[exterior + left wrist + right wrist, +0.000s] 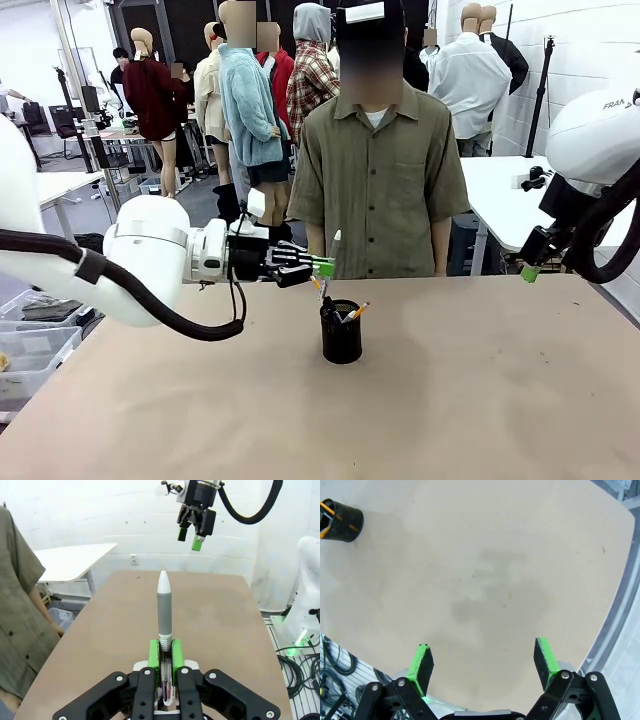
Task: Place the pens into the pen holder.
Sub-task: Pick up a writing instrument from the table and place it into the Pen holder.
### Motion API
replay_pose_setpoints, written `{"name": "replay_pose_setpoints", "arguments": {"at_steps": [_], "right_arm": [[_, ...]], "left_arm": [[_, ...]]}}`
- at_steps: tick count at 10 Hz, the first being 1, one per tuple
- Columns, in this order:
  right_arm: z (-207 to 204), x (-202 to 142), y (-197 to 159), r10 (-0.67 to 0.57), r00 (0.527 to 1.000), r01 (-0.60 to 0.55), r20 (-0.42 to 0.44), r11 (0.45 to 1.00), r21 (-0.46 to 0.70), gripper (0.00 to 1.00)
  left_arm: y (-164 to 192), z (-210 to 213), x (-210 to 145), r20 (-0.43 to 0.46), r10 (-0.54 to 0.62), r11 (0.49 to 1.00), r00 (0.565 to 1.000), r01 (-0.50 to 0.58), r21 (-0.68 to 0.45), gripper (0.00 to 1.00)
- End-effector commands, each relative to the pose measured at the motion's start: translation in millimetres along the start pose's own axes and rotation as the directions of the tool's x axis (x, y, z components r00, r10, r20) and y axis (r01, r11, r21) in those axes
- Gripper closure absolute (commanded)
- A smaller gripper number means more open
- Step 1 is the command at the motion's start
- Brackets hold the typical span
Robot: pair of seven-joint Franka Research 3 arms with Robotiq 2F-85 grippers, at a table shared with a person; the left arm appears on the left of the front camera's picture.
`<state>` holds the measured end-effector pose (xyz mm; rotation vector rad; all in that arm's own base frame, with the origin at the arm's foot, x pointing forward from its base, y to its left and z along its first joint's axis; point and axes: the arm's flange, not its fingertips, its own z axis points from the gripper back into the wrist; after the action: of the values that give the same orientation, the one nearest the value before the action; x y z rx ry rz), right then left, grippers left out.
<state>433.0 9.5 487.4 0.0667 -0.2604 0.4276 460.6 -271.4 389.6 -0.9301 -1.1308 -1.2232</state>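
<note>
My left gripper (324, 267) hovers above and a little left of the pen holder (341, 334), shut on a grey-and-white pen (335, 246) that points up and away from the fingers. In the left wrist view that pen (164, 611) sticks straight out between the green pads (154, 652) of the left gripper (165, 654). The black mesh pen holder stands mid-table with yellow-orange pens (356, 312) leaning inside it. My right gripper (530, 272) hangs open above the table's far right edge, nothing between its fingers (423, 662). The pen holder (342, 523) lies far off at the right wrist view's top left.
A person in an olive shirt (378, 180) stands at the far side of the tan table (480, 400), arms down. A white table (495, 195) stands behind on the right. Storage bins (30, 350) sit beyond the left edge.
</note>
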Motion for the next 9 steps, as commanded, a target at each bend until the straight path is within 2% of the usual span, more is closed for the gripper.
{"name": "replay_pose_setpoints", "arguments": {"at_steps": [1,4,9], "right_arm": [[-1,-1,0,0.015,1.0,-0.015,-0.014,1.0,-0.02,0.0],[-1,-1,0,0.015,1.0,-0.015,-0.014,1.0,-0.02,0.0],[-1,-1,0,0.015,1.0,-0.015,-0.014,1.0,-0.02,0.0]], "left_arm": [[10,-18,-7,0.023,-0.033,0.999,0.999,0.033,0.017,1.0],[17,-36,-23,0.013,-0.062,0.998,0.998,0.062,0.003,1.0],[24,-44,-52,-0.006,0.001,1.0,1.0,-0.001,-0.004,1.0]]}}
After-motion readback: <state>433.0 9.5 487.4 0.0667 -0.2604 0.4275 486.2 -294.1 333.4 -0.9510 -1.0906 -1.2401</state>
